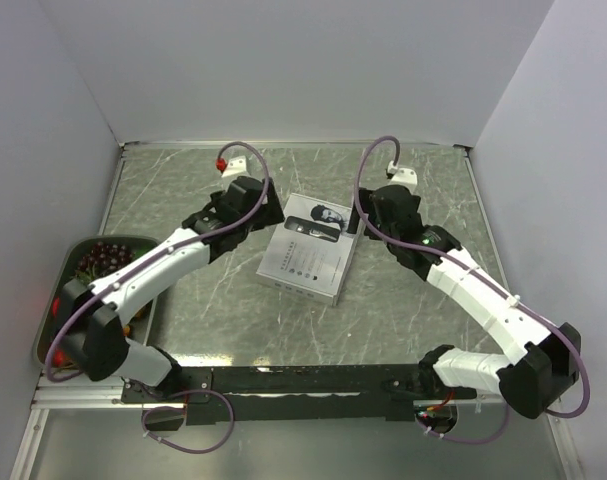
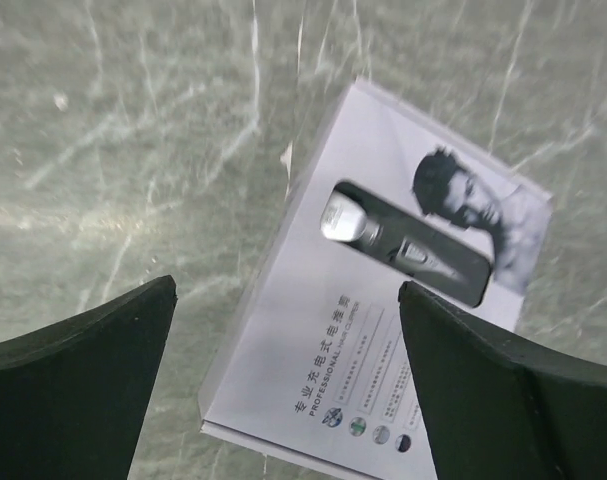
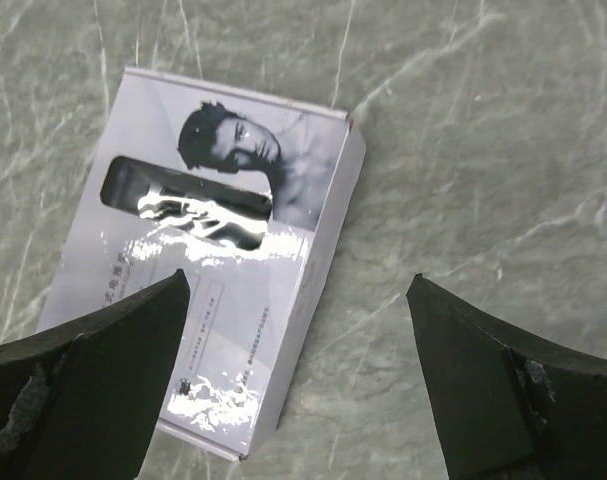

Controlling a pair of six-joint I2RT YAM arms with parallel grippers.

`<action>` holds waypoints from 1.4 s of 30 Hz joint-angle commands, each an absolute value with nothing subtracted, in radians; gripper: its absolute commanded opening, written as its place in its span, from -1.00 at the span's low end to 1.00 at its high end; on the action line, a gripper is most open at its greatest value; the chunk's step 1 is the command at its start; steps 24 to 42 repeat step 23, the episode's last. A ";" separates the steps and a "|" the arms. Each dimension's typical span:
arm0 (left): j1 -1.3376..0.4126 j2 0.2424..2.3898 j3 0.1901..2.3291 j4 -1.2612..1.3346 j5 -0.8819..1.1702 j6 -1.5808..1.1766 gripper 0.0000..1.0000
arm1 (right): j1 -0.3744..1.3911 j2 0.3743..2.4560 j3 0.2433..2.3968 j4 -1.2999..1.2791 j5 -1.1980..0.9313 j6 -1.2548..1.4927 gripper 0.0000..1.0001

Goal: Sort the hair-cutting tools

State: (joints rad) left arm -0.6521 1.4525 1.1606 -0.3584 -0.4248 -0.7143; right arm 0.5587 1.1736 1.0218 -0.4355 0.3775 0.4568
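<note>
Slim black-and-silver hair clipper (image 2: 403, 245), silver head, seen through clear window of flat white box (image 1: 308, 262). Box flat, mid table (image 1: 213, 320). Bare stone all round box; fruit tray (image 1: 71, 262) at left edge, walls behind. Left gripper (image 2: 286, 290) spread wide above box's left side. Right gripper (image 3: 298, 280) spread wide above right side. Nothing pinched.

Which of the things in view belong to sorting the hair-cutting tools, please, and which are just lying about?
For the job:
- hair clipper, inside the white box, seen through its window; no other tools show.

Lying about:
- the white box itself
- fruit in the tray on the left
</note>
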 commanded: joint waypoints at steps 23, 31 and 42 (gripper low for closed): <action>-0.649 1.054 1.098 -0.356 -0.581 -0.692 0.99 | 0.574 1.002 1.195 -0.549 0.486 0.268 0.99; -0.649 1.054 1.098 -0.356 -0.581 -0.692 0.99 | 0.574 1.002 1.195 -0.549 0.486 0.268 0.99; -0.649 1.054 1.098 -0.356 -0.581 -0.692 0.99 | 0.574 1.002 1.195 -0.549 0.486 0.268 0.99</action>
